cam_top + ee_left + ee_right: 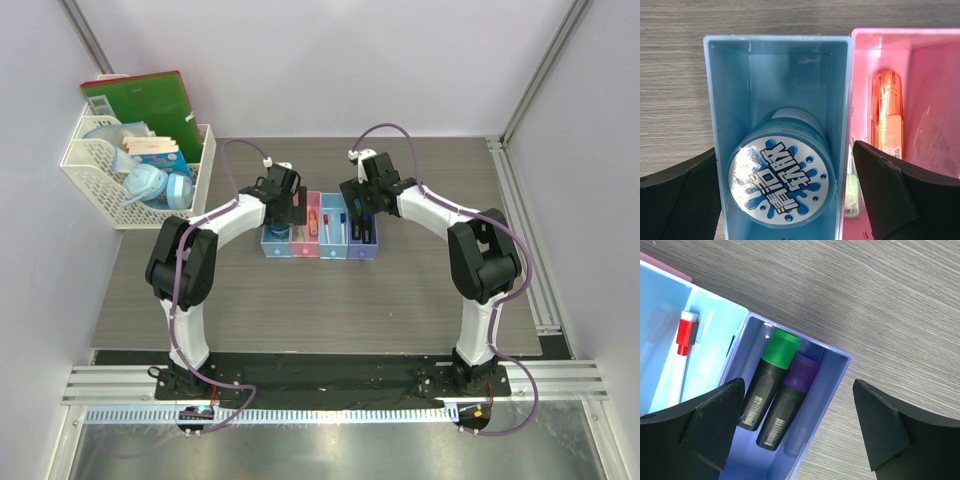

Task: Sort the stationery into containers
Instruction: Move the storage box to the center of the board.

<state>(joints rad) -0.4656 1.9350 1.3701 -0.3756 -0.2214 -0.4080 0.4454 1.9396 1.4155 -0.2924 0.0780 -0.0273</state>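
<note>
Lying in the row of bins (320,253): round container (780,182) in the blue bin (775,42), orange highlighter (887,112) and pale green pen (851,192) in the pink bin (900,33), red-capped marker (686,335) in the light blue bin (715,305), green-black highlighter (772,375) and purple-black highlighter (790,405) in the purple bin (832,390). Hovering empty, jaws spread wide, over the blue end: left gripper (785,147); over the purple end: right gripper (799,381).
</note>
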